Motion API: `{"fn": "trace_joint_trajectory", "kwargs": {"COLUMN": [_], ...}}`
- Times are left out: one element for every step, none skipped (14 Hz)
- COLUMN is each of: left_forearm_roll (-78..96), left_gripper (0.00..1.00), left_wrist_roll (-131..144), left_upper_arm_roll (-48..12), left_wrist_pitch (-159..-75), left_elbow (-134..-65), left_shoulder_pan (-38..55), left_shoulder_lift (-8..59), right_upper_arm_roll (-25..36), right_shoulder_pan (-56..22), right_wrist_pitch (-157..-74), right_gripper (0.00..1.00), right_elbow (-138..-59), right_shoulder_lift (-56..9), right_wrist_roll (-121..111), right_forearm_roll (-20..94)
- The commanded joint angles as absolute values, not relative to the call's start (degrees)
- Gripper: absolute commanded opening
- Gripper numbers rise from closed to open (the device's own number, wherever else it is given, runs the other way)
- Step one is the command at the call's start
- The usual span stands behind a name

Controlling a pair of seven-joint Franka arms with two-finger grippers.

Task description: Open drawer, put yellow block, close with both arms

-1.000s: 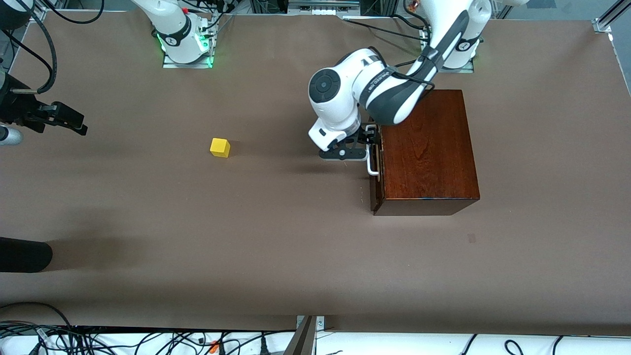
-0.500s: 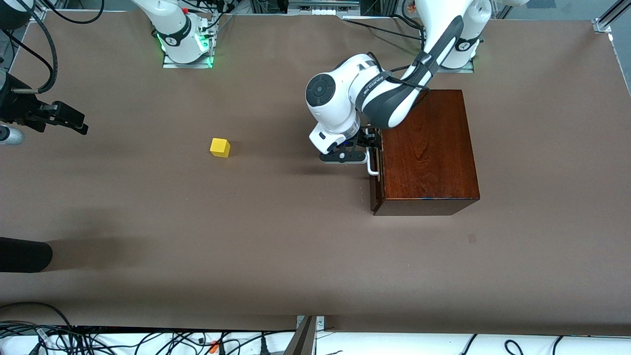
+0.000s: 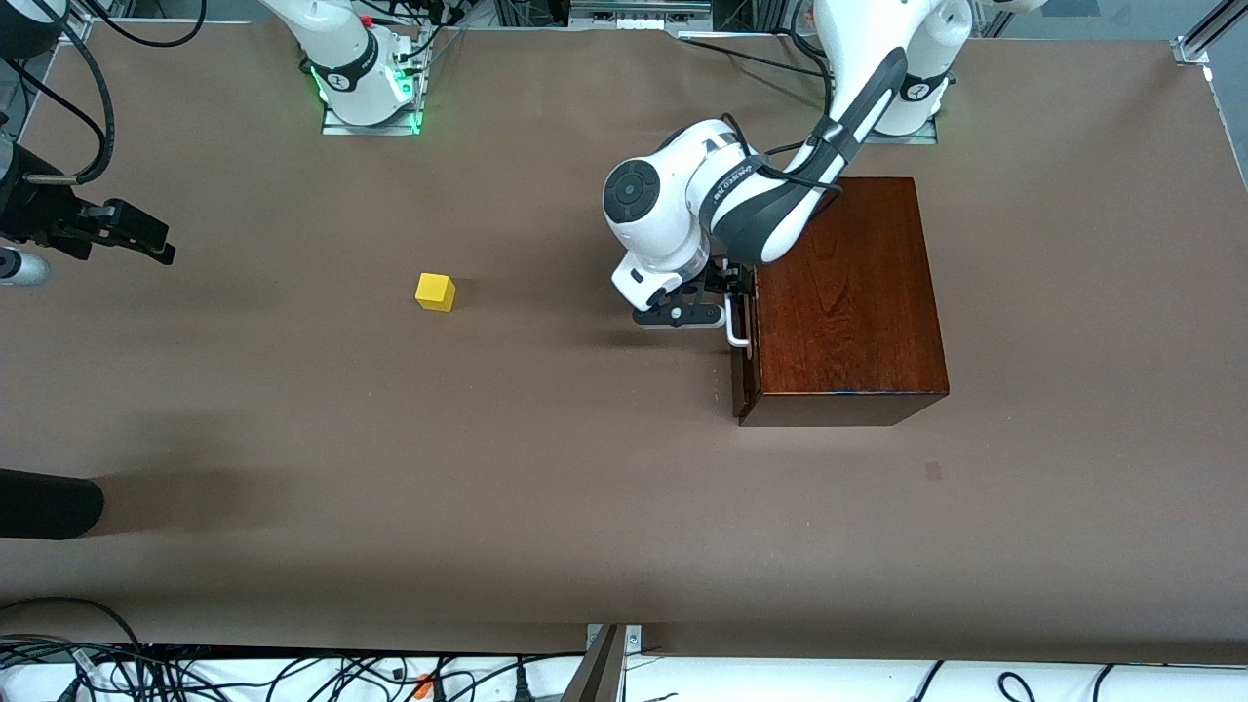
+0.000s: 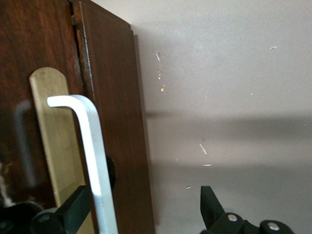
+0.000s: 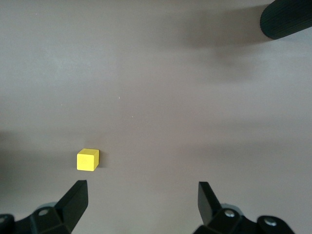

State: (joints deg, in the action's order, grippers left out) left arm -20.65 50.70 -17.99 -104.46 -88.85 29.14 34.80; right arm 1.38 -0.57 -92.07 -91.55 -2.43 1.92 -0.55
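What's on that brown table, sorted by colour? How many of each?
Yellow: 1, the yellow block, lying alone toward the right arm's end.
Dark reddish-brown: 1, the wooden box with its drawer, whose handle is white.
Black: 1, the cylinder.
Total: 3 things.

One block (image 3: 435, 292) lies on the surface (image 3: 390, 439), one box (image 3: 846, 292) holds one drawer (image 3: 743, 341) (one handle (image 3: 733, 327)), and two arms: left (image 3: 741, 185), right (image 3: 331, 39).
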Motion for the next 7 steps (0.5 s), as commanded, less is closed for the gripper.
{"fn": "trace_joint_trajectory", "kwargs": {"left_forearm_roll": [-22.06,-21.45,-21.36,-21.36,-20.84,-19.09,-16.98], "left_gripper": [1.00,1.00,1.00,1.00,1.00,1.00,1.00], "left_wrist_roll": [53.26,53.87,54.40,54.67,55.02,55.11,55.11], "left_upper_arm_roll": [-18.19,-18.28,-18.28,-18.37,-18.37,-18.37,-18.28], "left_wrist_pitch": [-106.60,-107.57,-108.62,-109.15,-109.51,-110.38,-111.96], "left_elbow": [-89.12,-89.03,-88.95,-88.77,-88.42,-88.33,-88.24], "left_shoulder_pan": [30.05,30.06,30.15,30.41,30.76,30.76,30.67], "left_shoulder_lift": [35.51,35.51,35.59,36.03,36.12,36.30,36.30], "right_upper_arm_roll": [1.41,1.41,1.41,1.41,1.41,1.41,1.41], "right_shoulder_pan": [-0.44,-0.44,-0.44,-0.44,-0.44,-0.44,-0.44], "right_wrist_pitch": [-90.97,-91.05,-91.05,-91.05,-91.05,-91.05,-91.05], "right_gripper": [1.00,1.00,1.00,1.00,1.00,1.00,1.00], "right_elbow": [-91.32,-91.32,-91.32,-91.32,-91.32,-91.32,-91.32], "right_shoulder_lift": [-1.85,-1.85,-1.85,-1.76,-1.76,-1.76,-1.84], "right_wrist_roll": [2.10,2.20,2.20,2.20,2.20,2.20,2.20], "right_forearm_roll": [-0.09,-0.09,-0.09,-0.17,-0.26,-0.26,-0.26]}}
